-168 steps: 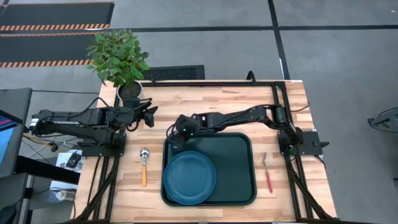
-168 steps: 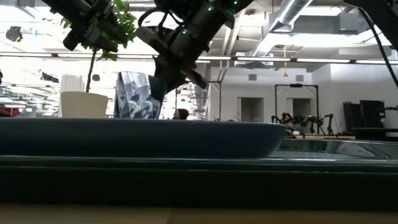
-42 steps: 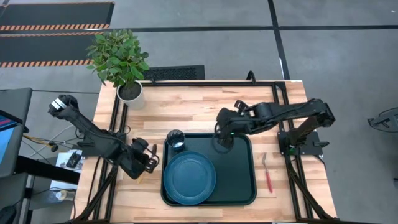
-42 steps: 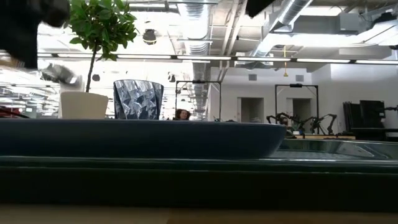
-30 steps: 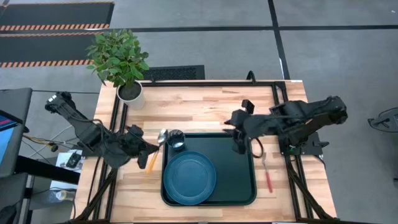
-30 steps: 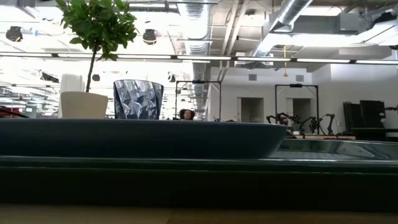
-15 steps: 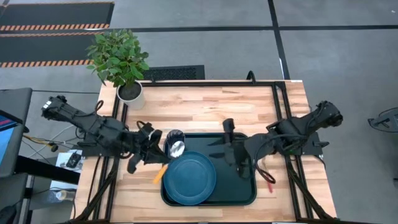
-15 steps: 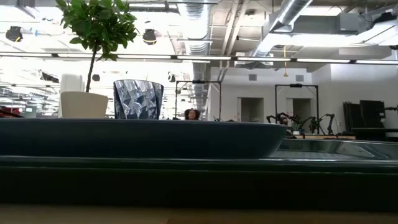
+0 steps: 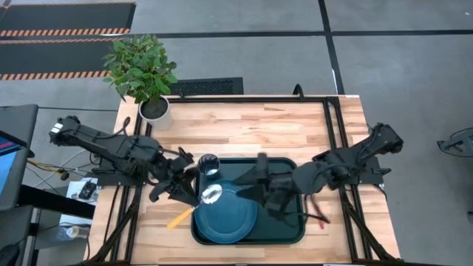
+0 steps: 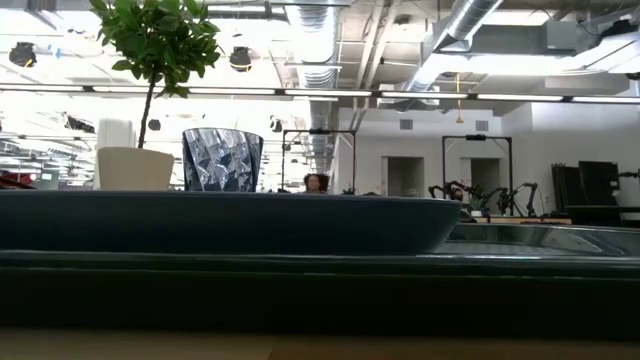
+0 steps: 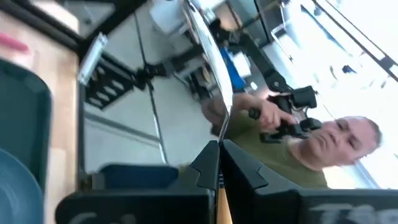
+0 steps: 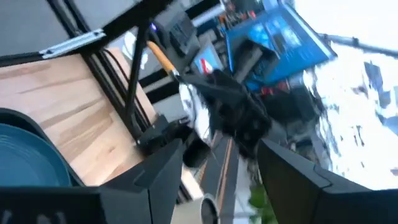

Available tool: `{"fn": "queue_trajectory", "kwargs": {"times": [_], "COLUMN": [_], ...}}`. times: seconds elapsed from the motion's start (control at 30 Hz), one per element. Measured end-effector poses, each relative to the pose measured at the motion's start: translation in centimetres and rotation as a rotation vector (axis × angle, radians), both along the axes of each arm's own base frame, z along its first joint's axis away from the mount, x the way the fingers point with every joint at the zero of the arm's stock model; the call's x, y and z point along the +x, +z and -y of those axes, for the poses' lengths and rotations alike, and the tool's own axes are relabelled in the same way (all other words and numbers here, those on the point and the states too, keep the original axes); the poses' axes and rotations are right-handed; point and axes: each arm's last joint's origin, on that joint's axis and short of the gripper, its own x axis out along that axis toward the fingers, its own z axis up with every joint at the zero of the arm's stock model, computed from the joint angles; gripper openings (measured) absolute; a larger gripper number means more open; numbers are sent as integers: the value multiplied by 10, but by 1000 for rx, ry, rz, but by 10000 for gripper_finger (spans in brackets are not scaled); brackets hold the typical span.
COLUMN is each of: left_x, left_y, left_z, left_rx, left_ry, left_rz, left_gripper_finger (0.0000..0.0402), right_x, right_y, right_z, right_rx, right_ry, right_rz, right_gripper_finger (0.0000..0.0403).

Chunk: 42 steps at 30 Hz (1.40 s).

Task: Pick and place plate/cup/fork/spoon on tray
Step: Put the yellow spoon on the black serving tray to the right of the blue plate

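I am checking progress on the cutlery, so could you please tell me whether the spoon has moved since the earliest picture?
Yes. The spoon, gripped by the left gripper, has gone from the bare wood left of the tray to the tray's left rim, its bowl above the plate.

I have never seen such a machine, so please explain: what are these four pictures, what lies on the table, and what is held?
It is a robot with two dark arms at a wooden table. One camera looks down from above, one sits at table height, and one rides on each wrist.

On the table lies a green tray with a blue plate and a grey cup on it. A potted plant stands at a corner.

The left pincer is shut on the spoon, holding it at the plate's edge. The right pincer is open and empty over the tray. The red fork lies beside the tray.
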Motion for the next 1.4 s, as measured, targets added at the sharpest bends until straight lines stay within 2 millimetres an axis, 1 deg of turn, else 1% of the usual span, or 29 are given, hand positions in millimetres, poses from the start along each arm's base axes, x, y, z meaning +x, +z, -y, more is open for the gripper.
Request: {"fn": "queue_trajectory", "kwargs": {"times": [0.13, 0.23, 0.53, 0.7, 0.8, 0.93, 1.1, 1.4], "left_x": [9, 13, 15, 15, 14, 15, 15, 15], "left_y": [-8, -11, -7, -6, -6, -6, -6, -6], "left_z": [1, 1, 0, 0, 0, 0, 0, -2], "left_rx": [-2, -2, -27, -40, -45, -54, -70, -73], "left_ry": [-63, -71, -104, -110, -116, -114, -110, -97], "left_rz": [-46, -54, -18, -16, -20, -30, -47, -49], "left_gripper_finger": [0, 0, 0, 0, 0, 0, 0, 0], "right_x": [18, 24, 22, 18, 20, 28, 32, 34], "right_y": [-14, -19, -19, -19, -21, -25, -21, -20], "right_z": [-5, -6, -5, -13, -15, -10, -2, -1], "right_rx": [-55, -74, -31, -42, -56, -68, -33, -24], "right_ry": [5, 5, 7, 34, 42, 34, 45, 94], "right_rz": [-7, -7, -23, -30, -22, -22, 6, 13], "right_gripper_finger": [235, 235, 235, 235, 235, 235, 234, 234]}}
